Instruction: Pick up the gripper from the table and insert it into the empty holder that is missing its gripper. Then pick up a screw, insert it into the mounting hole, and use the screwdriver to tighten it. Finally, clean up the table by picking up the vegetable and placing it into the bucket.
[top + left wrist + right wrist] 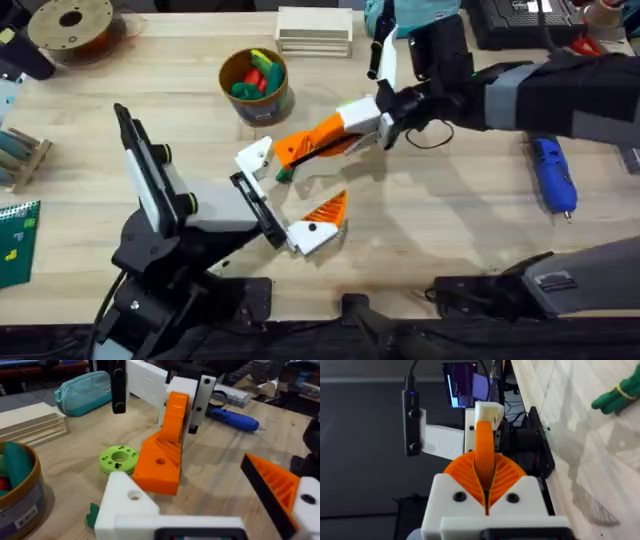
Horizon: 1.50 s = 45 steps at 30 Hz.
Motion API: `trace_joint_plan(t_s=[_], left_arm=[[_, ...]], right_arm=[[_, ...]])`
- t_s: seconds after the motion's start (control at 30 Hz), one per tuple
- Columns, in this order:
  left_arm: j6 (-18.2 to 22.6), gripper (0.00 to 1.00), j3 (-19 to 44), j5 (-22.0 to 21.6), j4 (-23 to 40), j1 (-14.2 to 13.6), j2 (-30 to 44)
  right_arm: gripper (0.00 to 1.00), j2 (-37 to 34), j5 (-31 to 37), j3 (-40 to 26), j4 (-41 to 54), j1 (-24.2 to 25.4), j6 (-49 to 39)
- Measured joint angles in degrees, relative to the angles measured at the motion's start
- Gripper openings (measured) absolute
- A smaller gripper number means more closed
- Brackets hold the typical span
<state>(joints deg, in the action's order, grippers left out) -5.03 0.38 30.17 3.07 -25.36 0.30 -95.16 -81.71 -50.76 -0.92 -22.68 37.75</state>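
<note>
My right gripper [385, 120] [485, 467] is shut on the loose gripper [315, 137] [484, 435], an orange ribbed finger, and holds it low over the table's middle. My left gripper [292, 185] [182, 472] stands open just in front of it. One of its fingers is a bare white holder [255, 155] [125, 502]; the other carries an orange pad [327, 212] [280, 485]. The held gripper [160, 455] hangs between them, close to the bare holder. The vegetable's green end [620, 392] [92, 515] lies on the table beside them. The blue screwdriver [553, 175] [235, 417] lies at the right. The screw is in the green disc.
The bucket [255, 85] [20, 505] with toy vegetables stands behind the grippers. A green disc [119, 458] lies near the held piece. Wooden boards [315, 30] and a teal pouch [82, 391] sit at the back, a filament spool [70, 25] at the far left.
</note>
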Motion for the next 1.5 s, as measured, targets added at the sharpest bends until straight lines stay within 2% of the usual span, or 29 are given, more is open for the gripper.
trace_joint_plan(t_s=[0.23, 0.63, 1.13, 1.5], left_arm=[[-0.40, 0.987, 0.00, -0.28, 0.10, 0.00, 0.01], [-0.52, 0.987, 0.00, -1.45, 0.07, 0.00, 0.00], [-0.84, 0.987, 0.00, -2.96, 0.11, 0.02, 0.00], [-1.04, 0.987, 0.00, -5.40, 0.15, 0.57, 0.00]], right_arm=[[0.019, -2.58, 0.66, 0.00, -3.81, -2.30, 3.93], [0.019, -2.62, 2.43, 0.00, -10.65, -3.28, 9.38], [0.018, -2.75, 5.23, -0.26, -13.17, -5.64, 12.56], [0.018, -11.00, 2.54, -8.25, -13.88, -8.14, 14.61]])
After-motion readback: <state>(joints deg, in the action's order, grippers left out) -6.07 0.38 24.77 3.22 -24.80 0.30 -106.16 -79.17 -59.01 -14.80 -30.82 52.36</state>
